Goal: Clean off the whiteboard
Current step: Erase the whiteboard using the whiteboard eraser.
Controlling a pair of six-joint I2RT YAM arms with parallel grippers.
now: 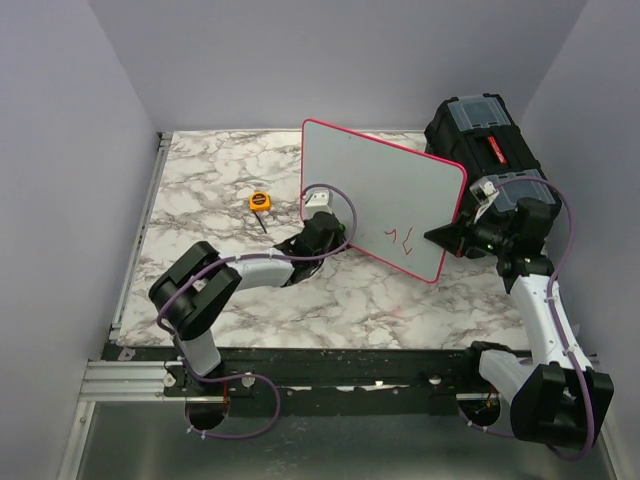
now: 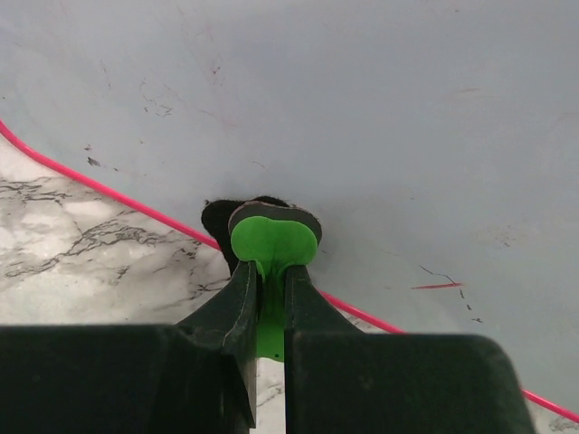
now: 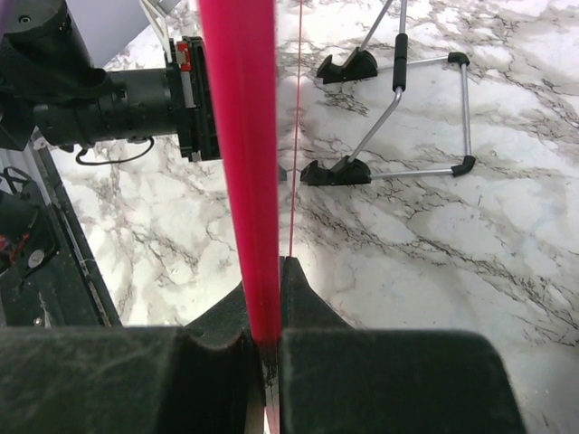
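The whiteboard (image 1: 385, 190), white with a pink-red rim, stands tilted over the marble table, and a few red marker strokes (image 1: 405, 240) remain near its lower edge. My right gripper (image 1: 452, 236) is shut on the board's right rim (image 3: 237, 136), which runs edge-on between its jaws (image 3: 269, 298). My left gripper (image 1: 335, 237) is shut on a green eraser (image 2: 273, 244). The eraser's black pad presses against the board face (image 2: 362, 117) just above the lower rim. A short red stroke (image 2: 437, 286) lies to the right of the eraser.
A black toolbox (image 1: 485, 135) stands at the back right, behind the board. A small orange tape measure (image 1: 260, 201) lies on the table left of the board. A wire stand with black feet (image 3: 398, 108) sits on the marble behind the board.
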